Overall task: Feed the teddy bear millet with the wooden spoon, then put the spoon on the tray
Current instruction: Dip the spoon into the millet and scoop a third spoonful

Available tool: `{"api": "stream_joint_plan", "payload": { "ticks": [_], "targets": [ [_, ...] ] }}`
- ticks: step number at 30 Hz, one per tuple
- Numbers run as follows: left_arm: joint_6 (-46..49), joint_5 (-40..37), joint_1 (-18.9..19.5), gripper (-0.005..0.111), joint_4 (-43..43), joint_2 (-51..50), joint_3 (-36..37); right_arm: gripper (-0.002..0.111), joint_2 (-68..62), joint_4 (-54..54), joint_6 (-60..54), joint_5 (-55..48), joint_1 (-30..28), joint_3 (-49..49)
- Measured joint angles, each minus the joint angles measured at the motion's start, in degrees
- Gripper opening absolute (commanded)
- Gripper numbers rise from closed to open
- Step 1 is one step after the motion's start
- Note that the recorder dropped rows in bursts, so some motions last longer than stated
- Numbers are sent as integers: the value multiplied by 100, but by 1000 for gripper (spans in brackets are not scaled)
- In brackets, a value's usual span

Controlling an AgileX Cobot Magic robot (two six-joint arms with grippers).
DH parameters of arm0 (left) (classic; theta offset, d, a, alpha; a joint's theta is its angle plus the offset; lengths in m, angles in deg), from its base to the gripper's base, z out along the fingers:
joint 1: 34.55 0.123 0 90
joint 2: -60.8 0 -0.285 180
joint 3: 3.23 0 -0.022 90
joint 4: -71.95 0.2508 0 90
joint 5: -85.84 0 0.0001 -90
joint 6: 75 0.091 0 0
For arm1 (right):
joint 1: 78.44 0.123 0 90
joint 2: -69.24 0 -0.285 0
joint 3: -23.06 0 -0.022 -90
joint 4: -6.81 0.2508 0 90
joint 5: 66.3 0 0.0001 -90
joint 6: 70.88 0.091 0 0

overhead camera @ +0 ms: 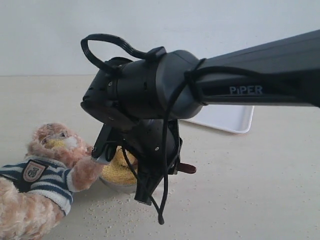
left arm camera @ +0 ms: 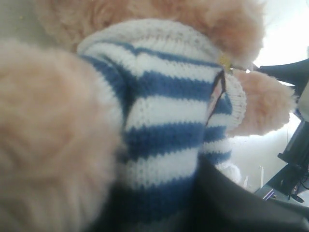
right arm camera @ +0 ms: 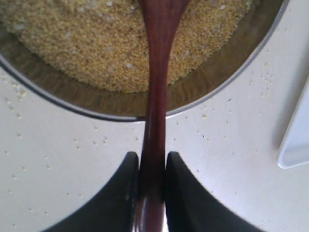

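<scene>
The right gripper (right arm camera: 152, 162) squeezes the thin handle of the wooden spoon (right arm camera: 155, 87), and the spoon's other end reaches over the millet (right arm camera: 96, 43) in the shiny bowl (right arm camera: 219, 89). The teddy bear (overhead camera: 45, 172) lies just beside the bowl on the bench (overhead camera: 250, 190), with the white tray (overhead camera: 225, 119) farther back. I cannot tell if the left gripper (left arm camera: 227, 205), close by the bear's shirt, holds anything.

Plain pale wall (overhead camera: 50, 35) behind beige tabletop (overhead camera: 260, 175); soft even light.
</scene>
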Motion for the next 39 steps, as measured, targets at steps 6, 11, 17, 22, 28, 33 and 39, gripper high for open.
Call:
{"api": "stream_joint_plan", "payload": {
  "ticks": [6, 11, 17, 22, 28, 33, 39],
  "targets": [
    [0, 0, 0, 5, 0, 0, 0, 1, 134, 230, -21, 0, -131, 0],
    [0, 0, 0, 5, 0, 0, 0, 1, 238, 426, -21, 0, -183, 0],
    [0, 0, 0, 5, 0, 0, 0, 1, 318, 780, 3, 0, -288, 0],
    [0, 0, 0, 5, 0, 0, 0, 1, 382, 1291, 5, 0, -384, 0],
    [0, 0, 0, 5, 0, 0, 0, 1, 492, 1680, -17, 0, -611, 0],
    [0, 0, 0, 5, 0, 0, 0, 1, 607, 2004, -86, 0, -756, 0],
    [0, 0, 0, 5, 0, 0, 0, 1, 704, 2103, -151, -11, -809, -241]
  ]
}}
